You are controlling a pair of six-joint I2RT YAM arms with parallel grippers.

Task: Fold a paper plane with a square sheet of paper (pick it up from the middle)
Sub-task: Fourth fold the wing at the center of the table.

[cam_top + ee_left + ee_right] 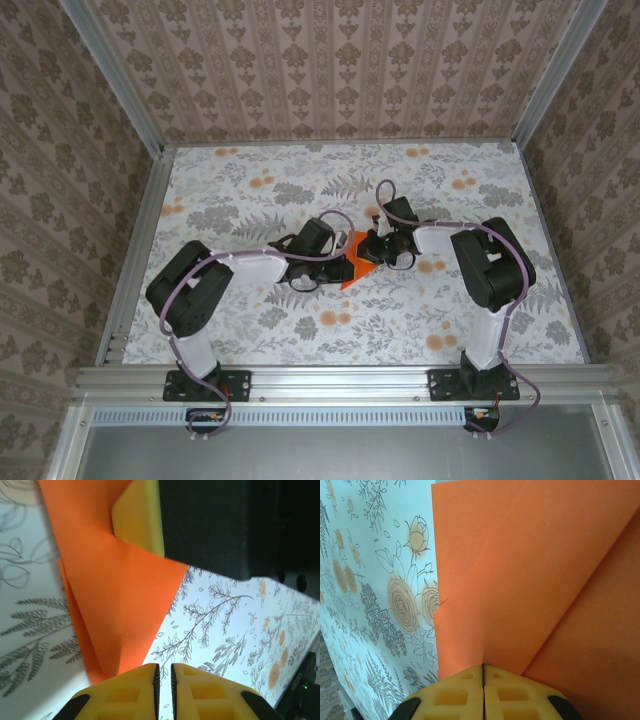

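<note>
Right gripper (483, 680): jaws pinching a fold of the square sheet of paper (520, 565) | left gripper (163, 676): jaws closed to a slit, nothing visible between, beside sheet's corner | sheet: mid-table (250, 330), part-folded | handling: probably light, limp, crease-prone; grip folded edges.

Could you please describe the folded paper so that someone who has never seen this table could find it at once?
Look to the middle of the floral-printed table, where the left tool and right tool meet. Between them is the orange sheet of paper, folded into angled flaps. It is solid bright orange with straight edges, unlike the small pale orange blossoms printed around it.
</note>
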